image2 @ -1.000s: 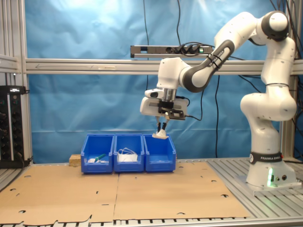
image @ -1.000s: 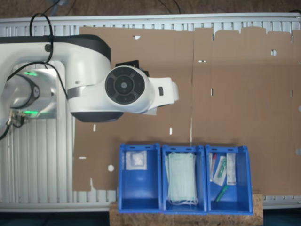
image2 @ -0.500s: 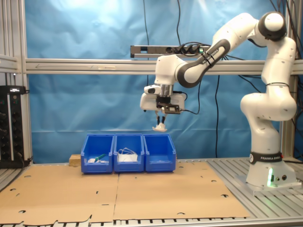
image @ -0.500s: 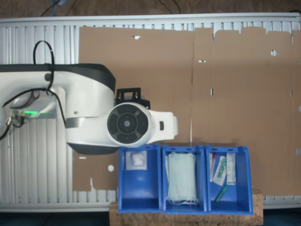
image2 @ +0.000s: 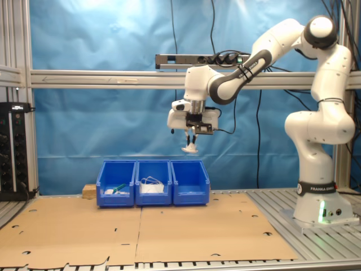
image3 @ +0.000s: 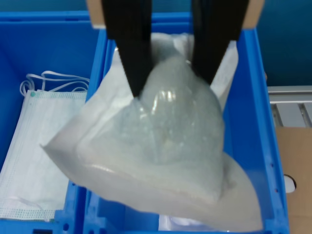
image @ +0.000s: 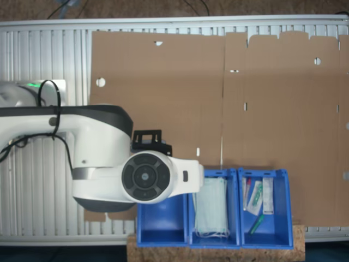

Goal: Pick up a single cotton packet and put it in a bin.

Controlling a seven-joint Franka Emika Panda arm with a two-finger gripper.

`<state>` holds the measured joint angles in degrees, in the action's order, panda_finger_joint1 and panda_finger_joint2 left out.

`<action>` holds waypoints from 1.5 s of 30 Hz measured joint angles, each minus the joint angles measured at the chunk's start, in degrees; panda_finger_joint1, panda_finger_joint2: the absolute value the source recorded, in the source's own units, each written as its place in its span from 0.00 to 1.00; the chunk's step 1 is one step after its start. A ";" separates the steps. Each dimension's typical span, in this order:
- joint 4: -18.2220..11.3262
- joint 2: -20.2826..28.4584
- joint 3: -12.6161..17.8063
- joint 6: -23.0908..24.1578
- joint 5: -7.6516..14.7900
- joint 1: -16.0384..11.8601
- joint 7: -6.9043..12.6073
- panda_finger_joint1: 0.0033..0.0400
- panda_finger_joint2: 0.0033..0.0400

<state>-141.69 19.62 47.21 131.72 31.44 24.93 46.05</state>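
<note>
My gripper (image2: 190, 139) hangs high above the blue bin (image2: 190, 183) at the row's end in the second exterior view's right, shut on the cotton packet (image2: 189, 149). In the wrist view the two black fingers (image3: 127, 44) pinch the top of the translucent white packet (image3: 161, 156), which dangles crumpled over the bin's blue wall (image3: 253, 122). A sliver of another white packet shows on the bin floor beneath it. In the first exterior view the arm's wrist (image: 146, 176) covers much of this bin (image: 163, 224).
A middle blue bin (image: 214, 210) holds pale green masks (image3: 34, 146). A third blue bin (image: 264, 207) holds slim assorted packets. All three stand in a row at the edge of a brown cardboard sheet (image: 262, 98). The robot base (image2: 316, 209) stands at the second exterior view's right.
The arm carried the packet across the cardboard to above the end bin, now covering it in the first exterior view. The gripper also rose a little. The grip stayed shut.
</note>
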 joint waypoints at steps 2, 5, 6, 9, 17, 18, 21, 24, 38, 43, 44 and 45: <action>0.08 0.53 2.06 -0.19 1.22 1.76 0.00 0.06 0.06; 0.13 1.62 5.29 -0.40 2.89 4.69 0.00 0.06 0.06; 0.14 2.11 6.42 -0.46 3.54 5.74 0.00 0.06 0.06; 0.19 3.63 9.66 -0.59 5.80 8.69 0.00 0.06 0.06; 1.00 6.95 16.51 -0.91 11.20 14.56 0.00 0.06 0.06; 1.20 7.19 17.17 -0.97 11.63 15.07 0.00 0.06 0.06; 1.81 7.75 18.93 -1.15 12.86 16.25 0.00 0.06 0.06; 2.41 8.19 20.37 -1.30 14.15 17.08 0.00 0.06 0.06; 3.86 9.01 24.20 -1.57 18.37 18.81 0.00 0.06 0.06; 4.19 9.07 25.23 -1.63 19.09 18.90 0.00 0.06 0.06; 4.26 9.09 25.38 -1.64 19.19 18.90 0.00 0.06 0.06; 4.32 9.11 25.51 -1.64 19.29 18.92 0.00 0.06 0.06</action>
<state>-137.36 28.73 72.72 130.07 50.73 43.85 46.05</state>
